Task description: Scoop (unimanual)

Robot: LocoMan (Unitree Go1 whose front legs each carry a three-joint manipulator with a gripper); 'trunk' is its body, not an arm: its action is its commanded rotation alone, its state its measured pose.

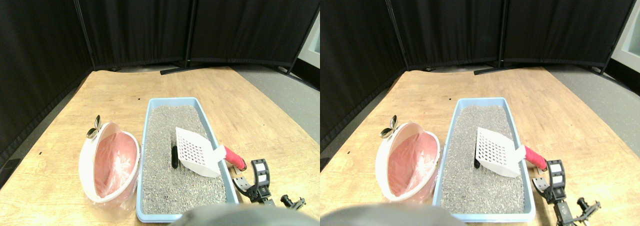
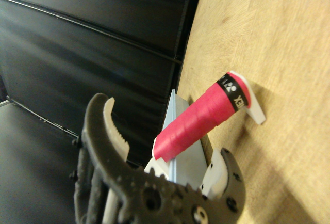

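Observation:
A white slotted scoop (image 1: 194,151) lies in the blue litter tray (image 1: 172,100) on grey litter. Its red wrapped handle (image 1: 235,158) rests over the tray's right rim and sticks out above the wooden floor. A small dark lump (image 1: 174,157) sits in the litter, right beside the scoop's left edge. My right gripper (image 1: 251,176) is just right of the tray, close to the handle's end. In the wrist view the gripper (image 2: 165,131) is open, its jaws spread to either side of the red handle (image 2: 203,121) without gripping it.
A white bin lined with a pink bag (image 1: 107,161) leans against the tray's left side, with a metal clip (image 1: 94,128) on its far rim. Black curtain panels (image 1: 150,26) stand at the back. Wooden floor (image 1: 260,121) lies to the right.

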